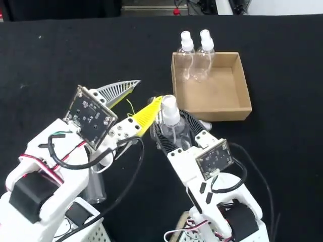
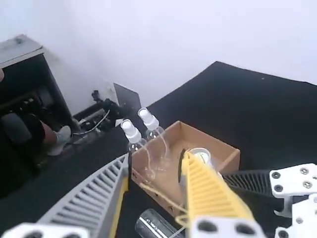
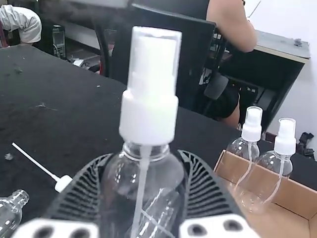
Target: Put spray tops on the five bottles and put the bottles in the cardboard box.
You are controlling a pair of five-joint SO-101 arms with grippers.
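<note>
My right gripper (image 1: 173, 130) is shut on a clear bottle (image 1: 177, 136) that stands upright with a white spray top (image 1: 169, 108) on it, just in front of the cardboard box (image 1: 216, 115). In the right wrist view the bottle (image 3: 148, 188) sits between the black fingers (image 3: 81, 186). Two bottles with spray tops (image 1: 195, 55) lean in the box's far left corner (image 2: 141, 136). My left gripper (image 1: 149, 91) is open, its yellow finger (image 2: 208, 193) next to the held bottle's top and nothing between its fingers.
A loose spray top with its tube (image 3: 52, 176) and an uncapped bottle (image 3: 12, 208) lie on the black table near the held bottle. Another clear bottle (image 1: 96, 185) lies under the left arm. The left arm's white base (image 1: 88, 233) sits at the front left.
</note>
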